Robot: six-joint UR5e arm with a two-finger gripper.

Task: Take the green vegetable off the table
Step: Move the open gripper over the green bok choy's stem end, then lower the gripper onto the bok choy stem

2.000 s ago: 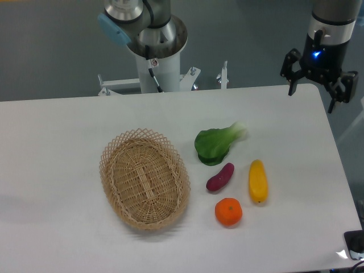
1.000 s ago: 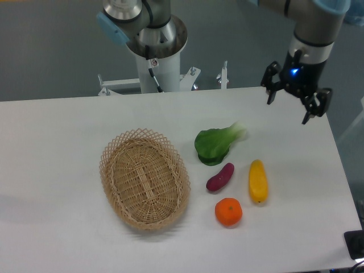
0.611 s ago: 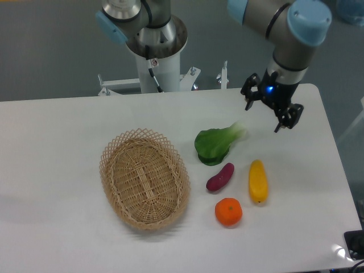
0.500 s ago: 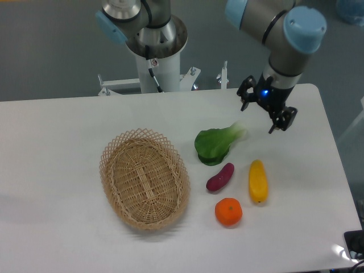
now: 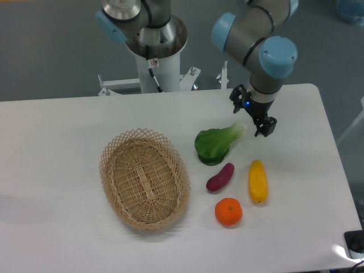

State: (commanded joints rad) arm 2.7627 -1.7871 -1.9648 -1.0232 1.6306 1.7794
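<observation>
Our black two-finger pincer [image 5: 252, 116] hangs spread open and empty, while the leafy green vegetable with its pale stalk [image 5: 217, 143] lies just below-left of it on the white counter [image 5: 68, 136]; grasping and lifting remain.

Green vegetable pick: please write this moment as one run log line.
phase: approach | gripper: open, above stalk end | green vegetable: on table, not grasped

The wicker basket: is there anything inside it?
Nothing is inside the wicker basket; its woven bottom shows bare. The green vegetable, eggplant and orange lie outside it on the table. Whatever is beneath the basket is covered.
</observation>
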